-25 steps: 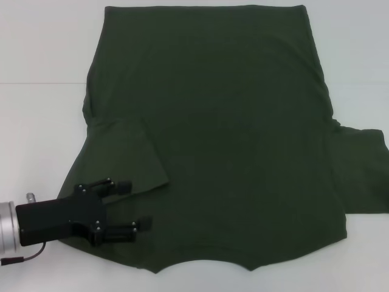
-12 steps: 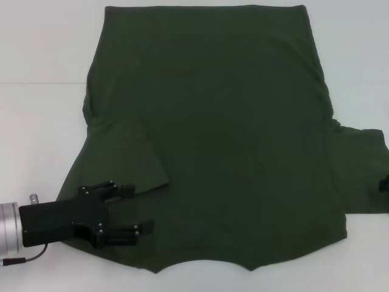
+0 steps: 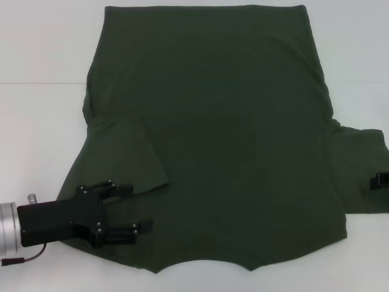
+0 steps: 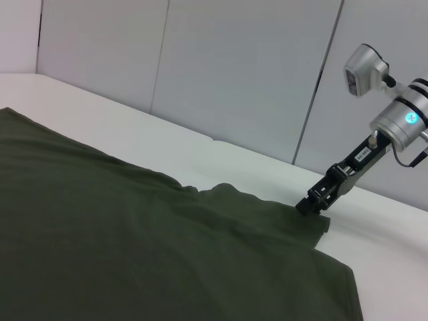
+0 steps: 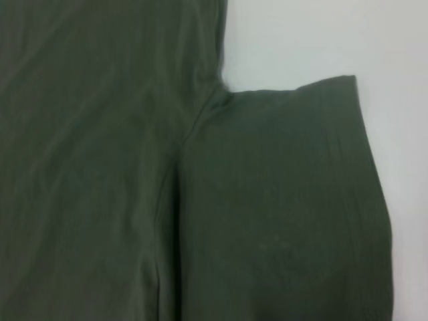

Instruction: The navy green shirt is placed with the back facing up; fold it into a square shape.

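Note:
The navy green shirt (image 3: pixel 231 134) lies spread flat on the white table (image 3: pixel 36 48), hem at the far side and neckline at the near edge. Its left sleeve (image 3: pixel 130 158) is folded in over the body. My left gripper (image 3: pixel 135 208) is open and empty, low over the shirt's near left corner, just below the folded sleeve's edge. My right gripper (image 3: pixel 380 181) barely shows at the right edge, over the right sleeve (image 3: pixel 358 170), which lies spread out. In the left wrist view the right gripper (image 4: pixel 319 200) is down at that sleeve's outer edge. The right wrist view shows the sleeve (image 5: pixel 281 200) flat.
Bare white table surrounds the shirt on the left, at the far left and at the far right (image 3: pixel 352 42). Grey wall panels (image 4: pixel 234 73) stand behind the table in the left wrist view.
My right gripper has come into view at the right edge over the right sleeve and moved slightly inward. The left gripper has hardly moved. The shirt lies as before.

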### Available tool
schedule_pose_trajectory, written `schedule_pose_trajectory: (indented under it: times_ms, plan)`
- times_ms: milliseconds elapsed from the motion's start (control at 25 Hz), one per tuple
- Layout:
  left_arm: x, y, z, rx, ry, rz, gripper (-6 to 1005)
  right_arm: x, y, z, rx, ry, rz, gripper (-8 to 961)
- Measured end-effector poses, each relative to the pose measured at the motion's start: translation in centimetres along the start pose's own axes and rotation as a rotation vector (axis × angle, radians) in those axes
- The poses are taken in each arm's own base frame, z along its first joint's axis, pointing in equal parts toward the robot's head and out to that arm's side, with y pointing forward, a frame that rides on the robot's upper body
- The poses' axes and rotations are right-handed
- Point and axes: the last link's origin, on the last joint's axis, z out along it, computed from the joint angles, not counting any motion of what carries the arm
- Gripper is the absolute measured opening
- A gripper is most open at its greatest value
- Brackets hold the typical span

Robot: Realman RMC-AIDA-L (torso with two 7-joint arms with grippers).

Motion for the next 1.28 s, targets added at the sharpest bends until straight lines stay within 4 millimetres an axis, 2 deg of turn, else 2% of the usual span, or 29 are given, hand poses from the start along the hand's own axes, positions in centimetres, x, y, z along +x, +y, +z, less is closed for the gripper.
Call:
schedule_pose_trajectory:
  times_ms: [1080,1200,1280]
  plan:
    - [0.1,-0.1,0.0,0.002,0.001,-0.009,929,-0.5,1.3,1.0,-0.004,0.020,-0.047,889]
    - [0.1,-0.1,0.0,0.003,0.004,-0.009,929,-0.5,1.4,1.0,-0.002,0.024,-0.053,694]
    - [0.2,-0.1,0.0,0.003,0.005,-0.009,929,-0.6,1.4,1.0,0.000,0.024,-0.060,627]
